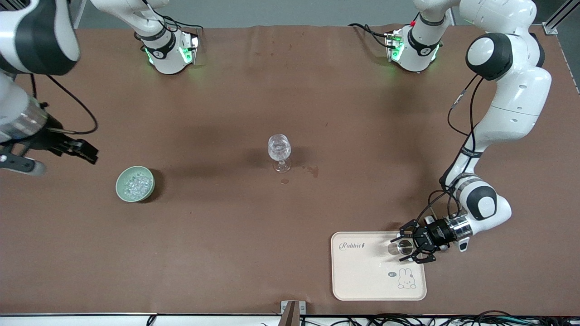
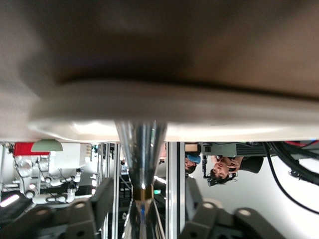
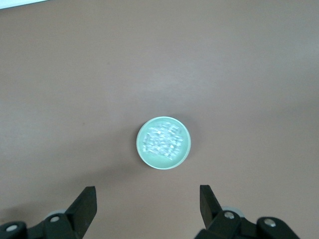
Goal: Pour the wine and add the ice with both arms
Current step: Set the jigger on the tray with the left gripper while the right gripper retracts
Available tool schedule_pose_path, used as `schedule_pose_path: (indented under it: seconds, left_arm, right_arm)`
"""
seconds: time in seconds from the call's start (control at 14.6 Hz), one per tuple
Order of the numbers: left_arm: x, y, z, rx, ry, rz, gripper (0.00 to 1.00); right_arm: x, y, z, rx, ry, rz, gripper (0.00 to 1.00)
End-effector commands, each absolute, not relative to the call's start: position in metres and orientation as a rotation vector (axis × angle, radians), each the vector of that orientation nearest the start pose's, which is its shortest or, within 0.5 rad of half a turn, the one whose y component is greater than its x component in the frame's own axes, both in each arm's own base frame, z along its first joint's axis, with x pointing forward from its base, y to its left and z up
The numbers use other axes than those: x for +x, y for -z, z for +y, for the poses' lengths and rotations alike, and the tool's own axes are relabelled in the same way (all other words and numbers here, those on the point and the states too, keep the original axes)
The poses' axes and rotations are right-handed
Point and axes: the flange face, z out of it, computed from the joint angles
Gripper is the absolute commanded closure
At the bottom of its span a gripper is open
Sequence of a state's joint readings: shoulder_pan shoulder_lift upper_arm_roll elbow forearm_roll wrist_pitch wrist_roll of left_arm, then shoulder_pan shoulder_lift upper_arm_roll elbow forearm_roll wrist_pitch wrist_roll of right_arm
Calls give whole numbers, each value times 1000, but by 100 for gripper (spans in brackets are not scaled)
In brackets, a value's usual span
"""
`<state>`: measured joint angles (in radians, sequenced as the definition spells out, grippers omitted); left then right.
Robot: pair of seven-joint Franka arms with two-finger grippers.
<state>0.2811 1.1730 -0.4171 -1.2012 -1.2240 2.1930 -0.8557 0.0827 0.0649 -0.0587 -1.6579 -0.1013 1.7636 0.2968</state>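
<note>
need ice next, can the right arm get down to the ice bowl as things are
Probably yes. The right gripper hangs open in the air with the bowl of ice in plain view of its wrist camera, and nothing stands between them. The wine glass stands well apart.

white arms (image 1: 512,108), black joint bands, cables

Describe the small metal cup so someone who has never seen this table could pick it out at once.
Start at the cream rabbit tray near the front camera, toward the left arm's end of the table. The metal cup stands on its edge, between the open fingers of the left pincer. It is shiny metal, unlike the wine glass and green bowl.
</note>
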Motion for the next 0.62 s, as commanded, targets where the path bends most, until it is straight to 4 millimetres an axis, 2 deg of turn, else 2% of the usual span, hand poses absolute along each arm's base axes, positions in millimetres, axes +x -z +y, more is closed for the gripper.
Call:
schedule_pose_path:
  seconds: [0.0, 0.14, 0.27, 0.41, 0.48, 0.55]
  left_arm:
    - [759, -152, -25, 1334, 719, 1521, 0]
    - [756, -179, -9, 1523, 667, 1485, 0]
    - [750, -198, 21, 1710, 644, 1462, 0]
    - [745, -218, 42, 1908, 596, 1442, 0]
    - [744, -230, 45, 2008, 562, 1427, 0]
    - [743, -250, 46, 2110, 525, 1399, 0]
  right_arm:
    - [570, -586, -6, -3214, 87, 429, 6]
    - [565, -612, -16, -3220, 54, 385, 6]
    - [562, -636, -25, -3218, 63, 386, 5]
    - [559, -640, -30, -3207, 46, 335, 4]
    - [556, -640, -32, -3180, 19, 312, 4]
    - [551, -640, -37, -3172, -22, 297, 4]
